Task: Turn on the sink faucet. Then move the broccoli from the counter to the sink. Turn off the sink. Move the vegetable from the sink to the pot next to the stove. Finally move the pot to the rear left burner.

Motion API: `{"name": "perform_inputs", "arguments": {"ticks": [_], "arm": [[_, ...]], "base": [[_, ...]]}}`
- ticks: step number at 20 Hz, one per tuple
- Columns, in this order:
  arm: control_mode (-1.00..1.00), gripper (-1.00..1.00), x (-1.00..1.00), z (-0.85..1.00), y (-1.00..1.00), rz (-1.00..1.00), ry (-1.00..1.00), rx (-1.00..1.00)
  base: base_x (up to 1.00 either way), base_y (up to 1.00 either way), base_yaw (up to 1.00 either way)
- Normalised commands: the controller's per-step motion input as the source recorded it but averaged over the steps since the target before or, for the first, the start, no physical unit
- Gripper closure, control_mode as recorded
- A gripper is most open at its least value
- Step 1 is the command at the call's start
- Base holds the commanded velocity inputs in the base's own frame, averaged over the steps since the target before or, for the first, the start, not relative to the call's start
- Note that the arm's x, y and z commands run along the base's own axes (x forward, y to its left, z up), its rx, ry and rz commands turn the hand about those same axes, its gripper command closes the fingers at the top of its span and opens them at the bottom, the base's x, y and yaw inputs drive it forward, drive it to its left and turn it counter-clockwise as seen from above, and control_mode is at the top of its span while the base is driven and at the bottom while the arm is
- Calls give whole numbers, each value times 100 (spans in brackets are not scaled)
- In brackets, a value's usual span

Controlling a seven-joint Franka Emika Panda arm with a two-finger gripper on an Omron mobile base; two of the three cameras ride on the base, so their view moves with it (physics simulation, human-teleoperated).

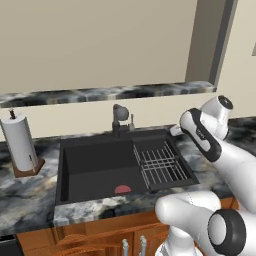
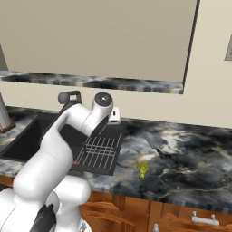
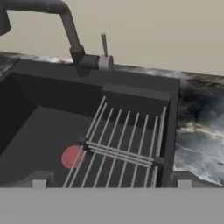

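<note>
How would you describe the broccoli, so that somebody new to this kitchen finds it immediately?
Start from the dark sink set into the marbled counter. Go right past the wire rack onto the open stone. Near the front edge stands the broccoli, a small yellow-green floret, the sole coloured thing on that grey and black surface.

Two base views flanking the arm, both facing the sink (image 1: 100,165), hand view close above its rack (image 3: 127,148)

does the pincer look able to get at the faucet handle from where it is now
Probably yes. In the hand view the faucet handle stands upright behind the sink, with nothing between it and the open pincer. The wire rack lies lower, inside the basin, out of the way.
</note>
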Motion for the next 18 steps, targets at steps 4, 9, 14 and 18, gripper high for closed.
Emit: {"name": "perform_inputs", "arguments": {"ticks": [4, 9, 14, 18], "arm": [[-100, -100, 44, -11, 17, 2, -14, 0], [-100, -100, 61, -23, 15, 6, -12, 0], [-100, -100, 62, -19, 3, 9, -7, 1], [-100, -100, 55, -12, 1, 13, -11, 5]], "base": [[0, 0, 0], [0, 0, 0], [0, 0, 0], [0, 0, 0]]}}
